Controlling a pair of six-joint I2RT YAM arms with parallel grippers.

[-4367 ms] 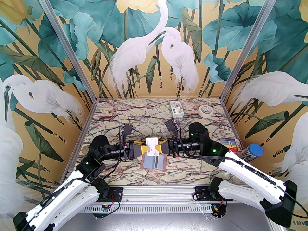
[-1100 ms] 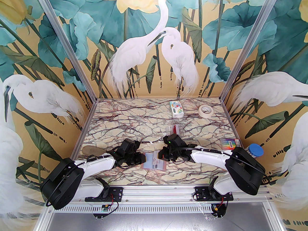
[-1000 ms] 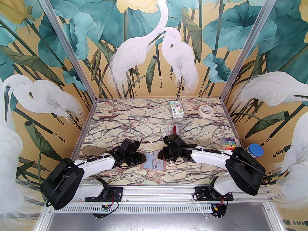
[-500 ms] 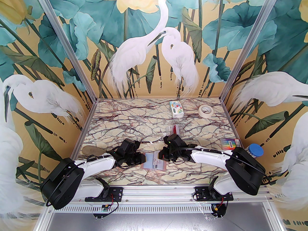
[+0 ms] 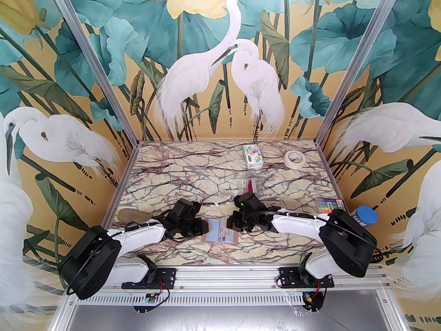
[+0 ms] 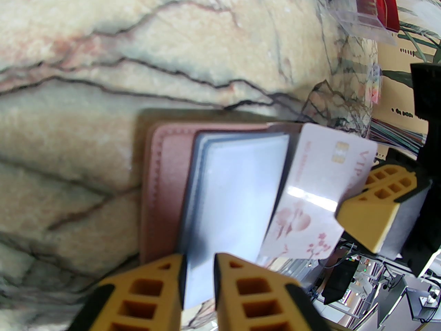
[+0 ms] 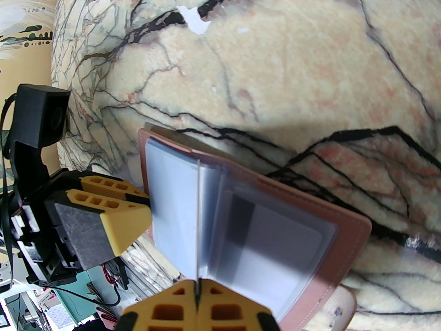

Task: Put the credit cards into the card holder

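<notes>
- The card holder [image 5: 220, 233] lies open on the desk [image 5: 193, 171], near its front edge and between the two arms. Its pink cover is flat and its clear sleeves lie flat on it.
- No clear sleeve is lifted off the stack. The left fingers [image 6: 248, 281] are slightly apart at the holder's edge and hold no sleeve up.
- The white card [image 6: 320, 191], printed with pink blossoms and a chip, stands on edge at the sleeve's open side. The right fingers [image 7: 241, 295] are pinched fully together on it.
- The card's leading edge meets the sleeve mouth, but blur there means I cannot tell if it has entered the pocket.
- A few seconds ago both arms held this card high above the holder. Both have since dropped to desk level, one at the holder's edge and one on the card.
- Over the last second almost nothing moves apart from a slight shift of the right arm's elbow.
- I read this as the insertion step in progress or stalled at the mouth. The card likely needs a small sideways push to seat.
- A red card [image 5: 248, 186] waits in the clear stand [image 6: 361, 16] farther back, so the task is not finished.
</notes>
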